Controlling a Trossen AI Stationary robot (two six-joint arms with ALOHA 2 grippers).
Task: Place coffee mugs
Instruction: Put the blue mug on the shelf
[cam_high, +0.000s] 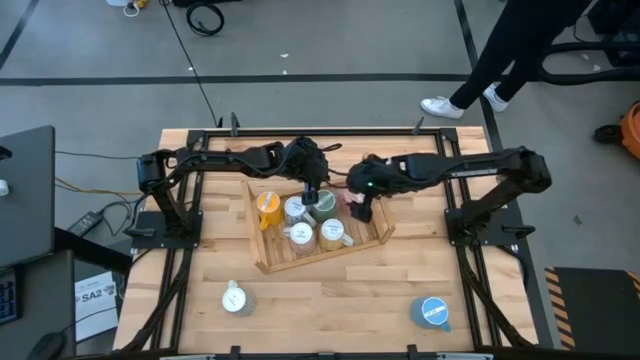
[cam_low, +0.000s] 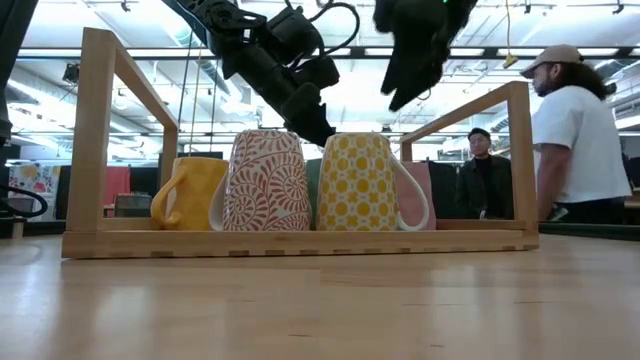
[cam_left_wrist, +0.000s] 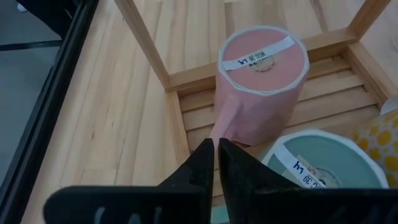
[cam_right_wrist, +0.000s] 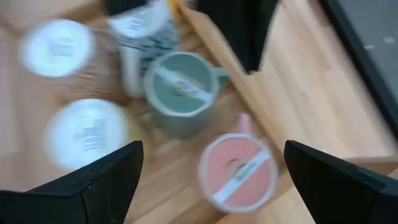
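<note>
Hovering over wooden tray (cam_high: 268, 262): right end effector (cam_right_wrist: 211, 165) wide open above upside-down pink mug (cam_right_wrist: 237, 170); left end effector (cam_left_wrist: 216, 163) closed, empty, beside green mug (cam_left_wrist: 323, 163).

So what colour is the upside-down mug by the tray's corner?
Pink mug, clearest in the left wrist view.

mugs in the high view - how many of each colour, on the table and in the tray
orange mug: 1
green mug: 1
pink mug: 1
blue mug: 1
pale or patterned mugs: 4
total: 8
</note>
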